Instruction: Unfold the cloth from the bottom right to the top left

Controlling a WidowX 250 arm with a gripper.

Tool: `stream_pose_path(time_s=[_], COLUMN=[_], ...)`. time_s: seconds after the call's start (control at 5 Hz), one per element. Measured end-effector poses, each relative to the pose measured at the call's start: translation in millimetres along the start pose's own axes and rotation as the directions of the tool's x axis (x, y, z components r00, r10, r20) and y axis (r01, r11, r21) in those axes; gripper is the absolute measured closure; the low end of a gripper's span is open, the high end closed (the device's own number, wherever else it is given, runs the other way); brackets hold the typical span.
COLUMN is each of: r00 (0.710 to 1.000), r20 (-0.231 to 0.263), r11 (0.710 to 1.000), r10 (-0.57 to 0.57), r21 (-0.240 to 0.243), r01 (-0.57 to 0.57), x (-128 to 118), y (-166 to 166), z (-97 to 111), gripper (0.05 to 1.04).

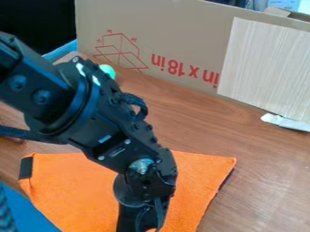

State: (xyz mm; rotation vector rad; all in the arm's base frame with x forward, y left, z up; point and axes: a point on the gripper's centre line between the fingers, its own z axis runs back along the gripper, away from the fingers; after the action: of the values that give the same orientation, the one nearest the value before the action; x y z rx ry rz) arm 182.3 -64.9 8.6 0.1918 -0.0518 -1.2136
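Between 5 and 8 o'clock on the brown table (266,176), orange cloth (75,190) lies flat, black patch (26,167) on its edge at 8 o'clock in the view. Black gripper (140,218) at 6 o'clock, pointing down over cloth; cannot tell if open, closed or gripping. Cardboard box (181,27), 11 to 2 o'clock, pale wood-grain panel (266,68) against its near wall; contents unclear.
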Motion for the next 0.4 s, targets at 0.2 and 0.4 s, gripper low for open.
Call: stream_pose_path(time_s=[0.2,0.4], r00=[1.000,1.000], r20=[0.002,0.003], r11=[1.000,1.000], r10=[0.002,-0.011], r21=[0.000,-0.003], r01=[-0.002,0.011], x=[1.3,1.4], y=[1.0,0.3], z=[0.0,-0.2], gripper=[0.453,0.733])
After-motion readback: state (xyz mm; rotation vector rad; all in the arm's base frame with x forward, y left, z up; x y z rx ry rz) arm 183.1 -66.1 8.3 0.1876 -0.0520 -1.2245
